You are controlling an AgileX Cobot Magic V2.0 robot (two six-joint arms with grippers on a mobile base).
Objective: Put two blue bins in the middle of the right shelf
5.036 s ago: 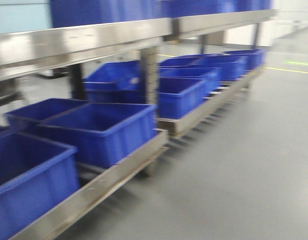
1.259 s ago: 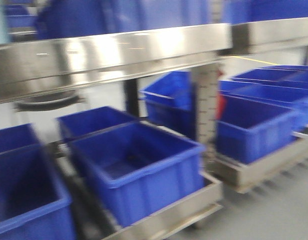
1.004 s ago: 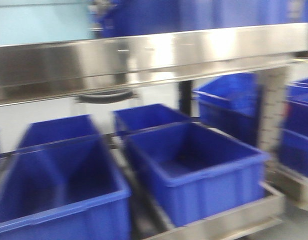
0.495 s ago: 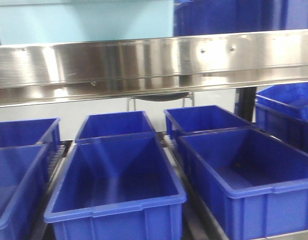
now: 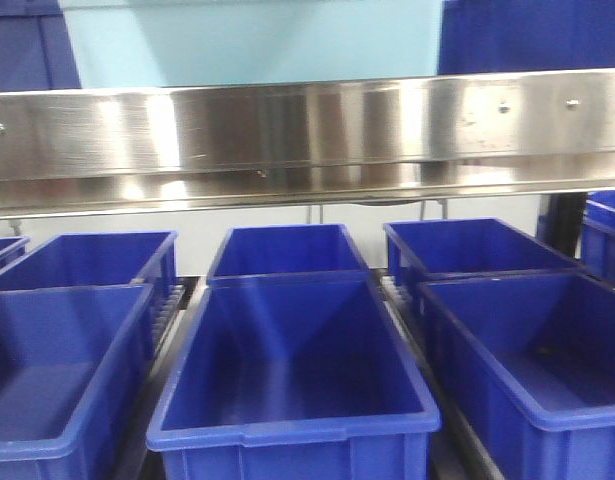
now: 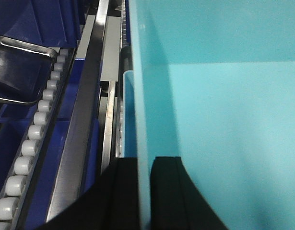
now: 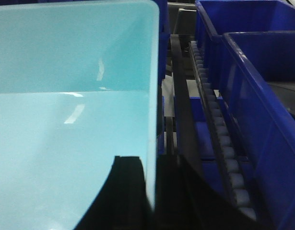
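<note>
Warehouse: steel roller racks, navy bins.

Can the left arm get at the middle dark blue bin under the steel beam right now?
Probably not: the left gripper is shut on the pale blue bin wall, so it has no free grip, and the steel beam crosses above that dark blue bin.

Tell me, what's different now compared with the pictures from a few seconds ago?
The camera swung round: the steel rack, seen slantwise beside open floor, is now faced square-on, its rail level. The dark blue bins kept their rows beneath it; the pale blue bin stayed at the top of the view. Nothing visibly taken or released.
</note>
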